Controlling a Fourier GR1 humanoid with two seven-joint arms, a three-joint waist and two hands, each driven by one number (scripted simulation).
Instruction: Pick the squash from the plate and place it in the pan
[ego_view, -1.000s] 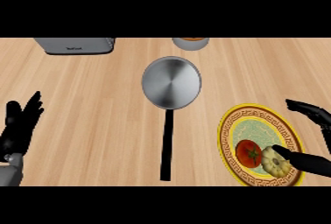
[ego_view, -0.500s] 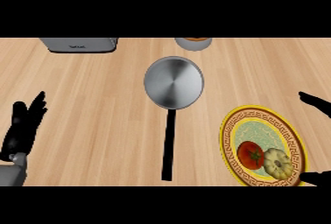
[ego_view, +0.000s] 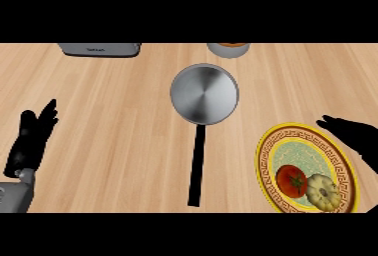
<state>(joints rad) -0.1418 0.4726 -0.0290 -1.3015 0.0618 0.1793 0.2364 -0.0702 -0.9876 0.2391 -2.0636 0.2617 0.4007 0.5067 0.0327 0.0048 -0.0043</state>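
The right hand (ego_view: 353, 134) shows at the right edge of the frame, just beyond the upper right rim of the plate (ego_view: 267, 150). Its fingers look straight and relaxed, holding nothing, though much of it is cut off by the frame edge. Below and left of it, the squash (ego_view: 323, 191) lies on the lower part of the plate, pale and lobed, touching or nearly touching the tomato (ego_view: 292, 180) on its left. The pan (ego_view: 204, 93) sits at upper centre on the surface (ego_view: 118, 125), its bowl bare, its long black handle running down toward the lower centre of the frame. The left hand (ego_view: 31, 141) rests at the left edge, fingers spread and upward, well apart from everything.

The pick appears not yet begun. The main risk is the closeness of squash and tomato: fingers closing from the left could catch the tomato or roll it off the plate. A grip low on the rounded squash could also let it slip, and a push against the rim could shift the plate.

The plate's lower rim is cut by the frame. At the top, a grey box (ego_view: 100, 48) and a round container (ego_view: 228, 49) are only partly visible; what they are is unclear.
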